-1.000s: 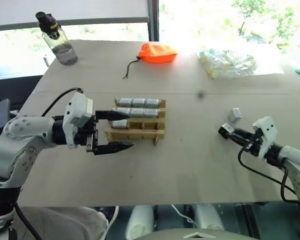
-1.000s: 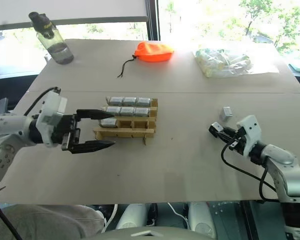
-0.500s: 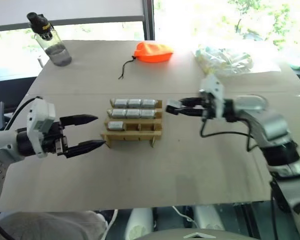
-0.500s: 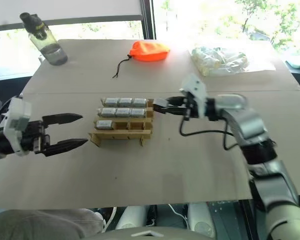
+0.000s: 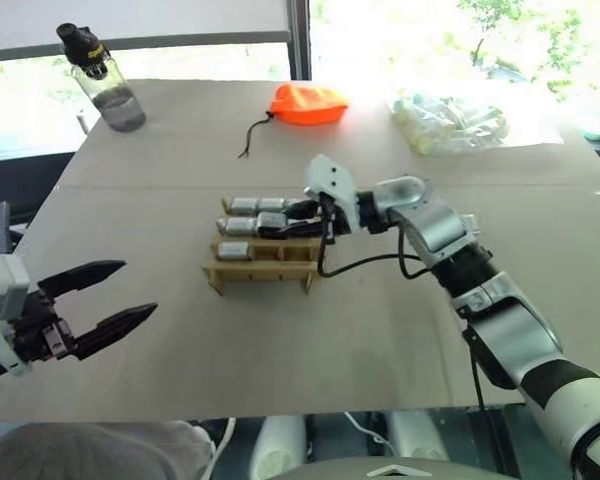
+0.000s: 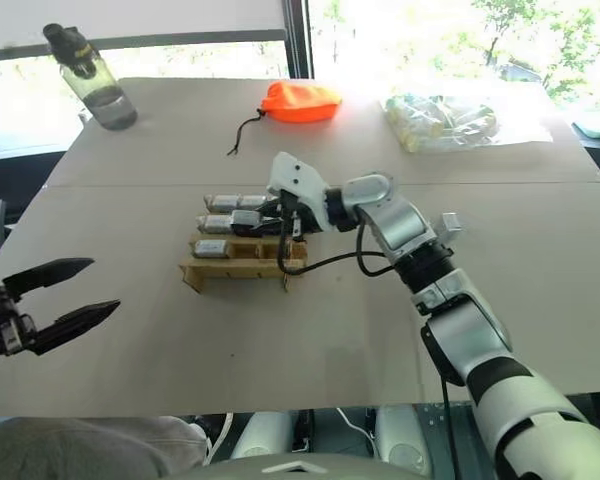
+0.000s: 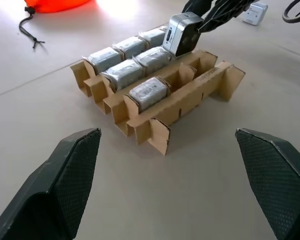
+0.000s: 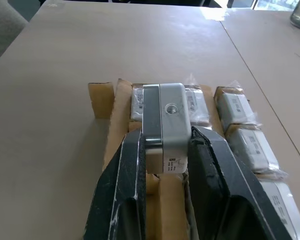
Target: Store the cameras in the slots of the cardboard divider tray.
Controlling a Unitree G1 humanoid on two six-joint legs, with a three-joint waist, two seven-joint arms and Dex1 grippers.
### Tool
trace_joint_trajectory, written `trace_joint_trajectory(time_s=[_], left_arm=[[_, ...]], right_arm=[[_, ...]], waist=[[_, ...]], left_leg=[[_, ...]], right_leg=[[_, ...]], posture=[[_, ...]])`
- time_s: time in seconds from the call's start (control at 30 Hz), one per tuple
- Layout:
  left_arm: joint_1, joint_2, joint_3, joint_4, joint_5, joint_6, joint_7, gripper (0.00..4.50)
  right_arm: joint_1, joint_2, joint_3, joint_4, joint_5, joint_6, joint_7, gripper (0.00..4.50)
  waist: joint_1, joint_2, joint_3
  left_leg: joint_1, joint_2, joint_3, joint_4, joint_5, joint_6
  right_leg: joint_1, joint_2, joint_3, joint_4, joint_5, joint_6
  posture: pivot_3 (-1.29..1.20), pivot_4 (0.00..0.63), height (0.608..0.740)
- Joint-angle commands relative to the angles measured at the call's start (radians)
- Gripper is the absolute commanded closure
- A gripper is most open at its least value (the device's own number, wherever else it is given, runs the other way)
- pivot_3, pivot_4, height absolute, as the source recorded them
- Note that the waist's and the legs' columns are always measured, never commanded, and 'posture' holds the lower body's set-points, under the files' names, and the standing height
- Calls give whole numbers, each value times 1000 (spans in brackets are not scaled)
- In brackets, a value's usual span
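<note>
The right gripper (image 8: 165,150) has its fingers clamped on a silver-grey camera (image 7: 182,34), carried just above the middle of the cardboard divider tray (image 5: 265,268), which sits near the middle of the worktop (image 5: 360,340). 7 wrapped cameras lie in slots: 3 in the back row, 3 in the middle row, 1 at the left of the front row. Another camera (image 6: 448,224) rests loose on the worktop to the right of the arm, well apart from the tray. The left gripper (image 5: 90,305) hovers near the front left edge with its fingers spread wide and empty. The main risk, as I judge it, is the held camera catching a thin cardboard partition on the way down, which could buckle it or shove the light tray along, since nothing braces it; the held camera also looks tilted against the slot. Open room lies in front of and beside the tray; the orange pouch (image 5: 310,103), the bottle (image 5: 105,80) and the plastic bag (image 5: 450,122) stand far back.
</note>
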Motion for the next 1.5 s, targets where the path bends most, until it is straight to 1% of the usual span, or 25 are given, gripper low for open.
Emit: trace_joint_trajectory(time_s=[0.03, 0.2, 0.47, 0.77, 0.8, 0.83, 0.9, 0.93, 1.0, 1.03, 1.07, 1.23, 1.33, 1.4, 1.47, 1.5], left_arm=[[6, -10, 41, -43, -30, -6, 10, 0], [2, -6, 43, -37, -32, -8, 14, 0], [-9, 6, 43, -20, -30, -10, 4, 0], [-26, 14, 35, -7, -26, -14, -1, 0], [-29, 15, 32, -6, -26, -13, -1, 0], [-31, 17, 31, -4, -25, -13, -2, 0], [-37, 19, 27, -1, -24, -13, -4, 0], [-40, 21, 25, 1, -24, -12, -5, 0], [-49, 25, 18, 4, -23, -11, -6, 0], [-54, 29, 13, 6, -22, -11, -7, 0], [-57, 33, 7, 8, -19, -13, -11, 0], [-103, 48, -40, -9, -30, -5, -8, 0], [-169, 57, -117, -31, -42, 9, 4, 0], [-209, 58, -159, -32, -46, 14, 11, 0], [-231, 59, -183, -30, -45, 16, 8, 0], [-262, 62, -217, -24, -44, 17, 7, 0]], right_arm=[[14, 30, 9, -38, -12, -24, 4, 3879], [28, 61, 22, -23, -49, -55, -8, 3879], [25, 82, 27, 56, -116, -114, -45, 3879], [38, 85, 26, 68, -129, -76, -15, 3879], [41, 87, 23, 62, -126, -70, -15, 3379], [43, 88, 23, 55, -122, -64, -10, 3076], [50, 84, 24, 31, -110, -44, 12, 2188], [54, 80, 21, 13, -103, -31, 22, 1857], [62, 74, -1, -42, -74, 12, 30, 629], [69, 62, -12, -83, -58, 39, 36, 285], [77, 50, -22, -128, -46, 61, 33, 36], [149, -35, -106, -427, 42, 253, -25, 36], [244, -117, -224, -635, 92, 397, -126, 36], [299, -158, -295, -704, 106, 449, -190, 36], [334, -189, -333, -742, 118, 487, -238, 36], [381, -224, -373, -759, 93, 480, -279, 36]], waist=[[0, 0, 0], [-4, 0, 0], [-8, 0, 0], [-17, 0, 0], [-17, 0, 0], [-17, 1, 0], [-18, 1, 0], [-19, 1, 0], [-21, 1, 0], [-21, 1, 0], [-21, 0, 0], [-18, 1, 0], [-6, 0, 0], [1, 0, 0], [1, 0, 0], [-1, 0, 0]], left_leg=[[0, 0, 0, 0, 0, 0], [0, 0, 0, 0, 0, 0], [0, 0, 0, 0, 0, 0], [0, 0, 0, 0, 0, 0], [0, 0, 0, 0, 0, 0], [0, 0, 0, 0, 0, 0], [0, 0, -1, 0, 0, 0], [0, 0, -1, 0, 0, 0], [0, 0, -1, 0, 0, 0], [0, 0, -1, 0, 0, 0], [0, 0, -1, -1, 0, 0], [-1, 0, -4, -1, 0, 0], [-2, -1, -5, -1, 0, 0], [-2, -1, -5, -1, 0, -1], [-2, -1, -4, -1, 0, 0], [-1, -1, -4, -1, 0, 0]], right_leg=[[0, 0, 0, 0, 0, 0], [0, -1, 0, 0, 0, 0], [0, -1, 0, 0, 0, 0], [0, -3, 0, -1, 0, 0], [0, -3, 0, -1, 0, 0], [0, -3, 0, -1, 0, 0], [0, -3, 0, -1, 0, 0], [0, -3, 0, -1, 0, 0], [0, -3, 0, -1, 0, 0], [0, -4, 0, -1, 0, 0], [0, -4, 0, -1, 0, 0], [0, -5, 0, -2, 0, 0], [1, -5, -1, -3, 0, 0], [1, -5, 0, -3, 0, 0], [1, -5, 0, -3, 0, 0], [1, -5, 0, -3, 0, 0]], posture=[[0, 150, 740], [0, 150, 740], [0, 150, 740], [0, 150, 740], [0, 150, 740], [0, 150, 740], [0, 150, 740], [0, 150, 740], [0, 150, 740], [0, 150, 740], [0, 150, 740], [0, 150, 740], [0, 150, 740], [0, 150, 740], [0, 150, 740], [0, 150, 740]])
